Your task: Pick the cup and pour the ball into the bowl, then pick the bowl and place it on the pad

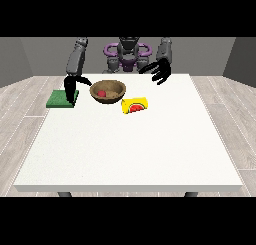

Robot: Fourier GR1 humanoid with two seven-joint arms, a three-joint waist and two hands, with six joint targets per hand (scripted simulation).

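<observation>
A brown wooden bowl (108,91) stands on the white table (132,144) near its far edge, with a small red ball (101,93) inside it. Just right of the bowl a yellow cup (135,105) with a watermelon picture lies on its side. A green pad (62,99) sits at the far left. The hand at the view's left (70,87) hangs over the pad's right edge, fingers pointing down and apart, holding nothing. The hand at the view's right (159,72) is raised above the table behind the cup, fingers spread.
The robot's torso (127,56) stands behind the table's far edge. Grey wood flooring surrounds the table. The near half of the tabletop holds no objects.
</observation>
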